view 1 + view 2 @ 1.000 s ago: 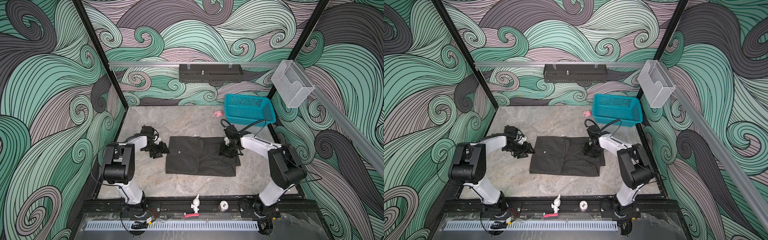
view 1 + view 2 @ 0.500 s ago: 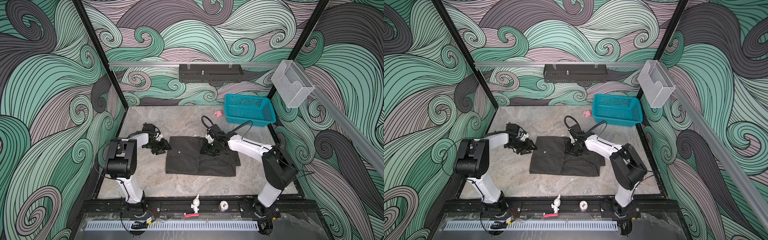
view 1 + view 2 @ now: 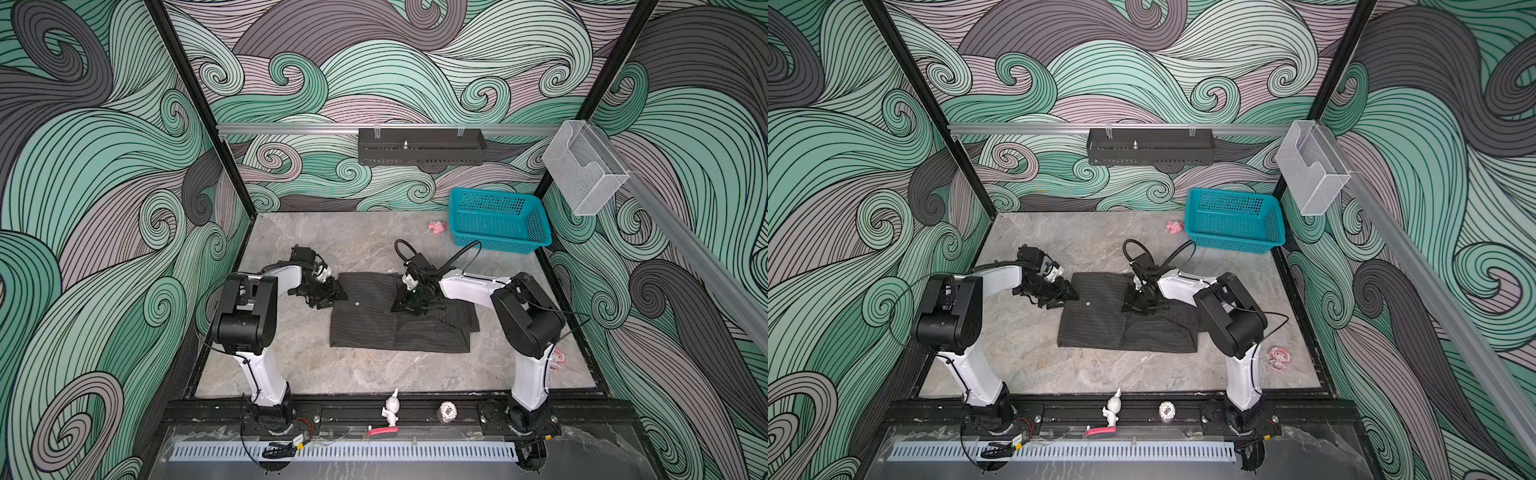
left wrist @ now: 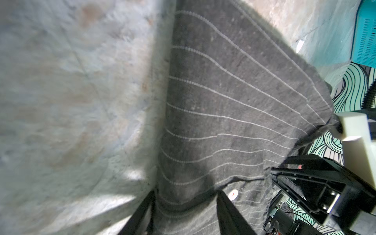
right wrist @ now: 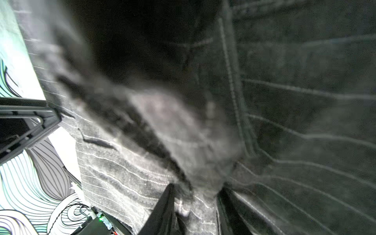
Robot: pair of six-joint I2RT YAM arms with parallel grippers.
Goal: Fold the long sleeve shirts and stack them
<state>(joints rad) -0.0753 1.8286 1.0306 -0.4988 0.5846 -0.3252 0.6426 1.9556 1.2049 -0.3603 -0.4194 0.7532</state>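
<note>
The long sleeve shirt (image 3: 374, 328) (image 3: 1100, 328), dark with pale pinstripes, lies partly folded in the middle of the table in both top views. My left gripper (image 3: 334, 294) (image 3: 1065, 296) is low at its far left corner. In the left wrist view this gripper (image 4: 184, 215) stands open, its fingers astride the shirt's edge (image 4: 223, 101), with a white button (image 4: 233, 194) close by. My right gripper (image 3: 409, 305) (image 3: 1138, 305) is over the shirt's middle. In the right wrist view it (image 5: 196, 207) is shut on a bunched fold of the striped fabric (image 5: 305, 101).
A teal basket (image 3: 498, 220) stands at the back right, with a small pink item (image 3: 436, 225) beside it. A pink sticker figure (image 3: 557, 357) lies near the right arm's base. A white figurine (image 3: 390, 411) and a small ball (image 3: 446, 411) sit on the front rail.
My right gripper has moved from the shirt's right edge toward its middle, drawing a layer of fabric along. The left gripper has edged right onto the shirt's corner and narrowed.
</note>
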